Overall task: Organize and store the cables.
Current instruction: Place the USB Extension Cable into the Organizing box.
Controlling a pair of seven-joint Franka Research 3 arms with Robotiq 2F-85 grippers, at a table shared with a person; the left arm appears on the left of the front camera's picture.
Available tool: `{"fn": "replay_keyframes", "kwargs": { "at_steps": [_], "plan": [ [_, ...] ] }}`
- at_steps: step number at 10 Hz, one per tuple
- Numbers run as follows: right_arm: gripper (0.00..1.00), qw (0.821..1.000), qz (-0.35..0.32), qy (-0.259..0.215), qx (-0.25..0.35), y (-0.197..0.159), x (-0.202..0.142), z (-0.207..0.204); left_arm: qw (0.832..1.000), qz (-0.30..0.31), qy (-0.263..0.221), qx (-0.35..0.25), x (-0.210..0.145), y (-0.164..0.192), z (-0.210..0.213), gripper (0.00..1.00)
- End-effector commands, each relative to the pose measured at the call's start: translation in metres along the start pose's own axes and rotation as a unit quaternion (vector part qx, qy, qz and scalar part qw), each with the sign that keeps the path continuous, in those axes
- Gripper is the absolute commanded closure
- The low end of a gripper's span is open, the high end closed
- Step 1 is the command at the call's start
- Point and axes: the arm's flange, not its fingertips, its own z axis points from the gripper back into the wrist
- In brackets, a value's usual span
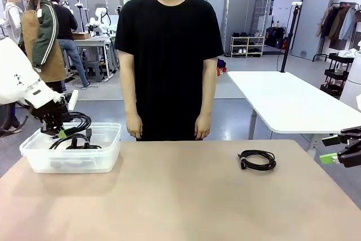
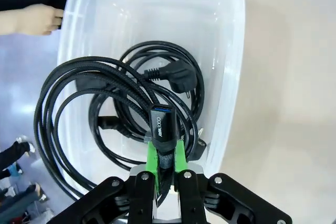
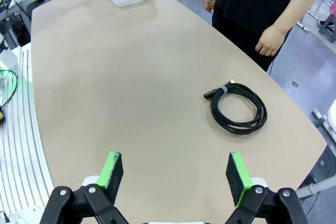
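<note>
My left gripper [image 1: 61, 132] [image 2: 165, 153] hangs over the clear plastic bin [image 1: 107, 153] [image 2: 233, 77] at the table's left, shut on a braided black cable [image 2: 79, 93] near its USB plug [image 2: 163, 124]. That coil dangles over the bin's rim. Another black cable [image 2: 178, 77] with a power plug lies inside the bin. A third coiled black cable [image 1: 257, 160] [image 3: 237, 106] lies on the table at the right. My right gripper [image 1: 334, 148] [image 3: 176, 174] is open at the table's right edge, apart from that coil.
A person in a black shirt [image 1: 169, 43] stands at the far side, hands [image 3: 269, 40] down at the sides. The tan table [image 1: 180, 196] spreads wide between the bin and the loose coil. A white table [image 1: 287, 103] stands behind on the right.
</note>
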Motion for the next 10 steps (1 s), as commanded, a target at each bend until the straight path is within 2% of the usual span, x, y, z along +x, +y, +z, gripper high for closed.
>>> {"fn": "replay_keyframes", "kwargs": {
  "at_steps": [1, 2, 3, 4, 5, 6, 7, 8, 10],
  "plan": [
    [0.0, 1.0, -0.006, -0.007, 0.0, -0.001, 0.001, -0.001, 1.0, -0.011, 0.011, -0.017, 0.002, 0.005, -0.016, 0.86],
    [0.0, 1.0, -0.006, -0.007, 0.0, -0.001, 0.001, -0.001, 0.999, -0.004, 0.021, -0.027, -0.001, 0.007, -0.021, 0.86],
    [0.0, 1.0, -0.006, -0.007, 0.0, -0.001, 0.001, -0.001, 0.999, 0.001, 0.025, -0.031, -0.002, 0.008, -0.023, 0.61],
    [0.0, 1.0, -0.006, -0.007, 0.0, -0.001, 0.001, -0.001, 0.999, 0.001, 0.023, -0.032, -0.003, 0.008, -0.024, 0.51],
    [0.0, 1.0, -0.006, -0.007, 0.0, -0.001, 0.001, -0.001, 0.999, -0.001, 0.02, -0.027, -0.001, 0.009, -0.023, 0.5],
    [0.0, 1.0, -0.006, -0.007, 0.0, -0.001, 0.001, -0.001, 1.0, 0.0, 0.017, -0.025, 0.001, 0.009, -0.021, 0.15],
    [0.0, 1.0, -0.006, -0.007, 0.0, -0.001, 0.001, -0.001, 1.0, 0.003, 0.012, -0.024, 0.001, 0.009, -0.017, 0.37],
    [0.0, 1.0, -0.006, -0.007, 0.0, -0.001, 0.001, -0.001, 1.0, 0.01, 0.009, -0.02, 0.002, 0.01, -0.013, 0.0],
    [0.0, 1.0, -0.006, -0.007, 0.0, -0.001, 0.001, -0.001, 1.0, 0.024, 0.008, -0.01, 0.005, 0.01, -0.006, 0.0]
  ]
}}
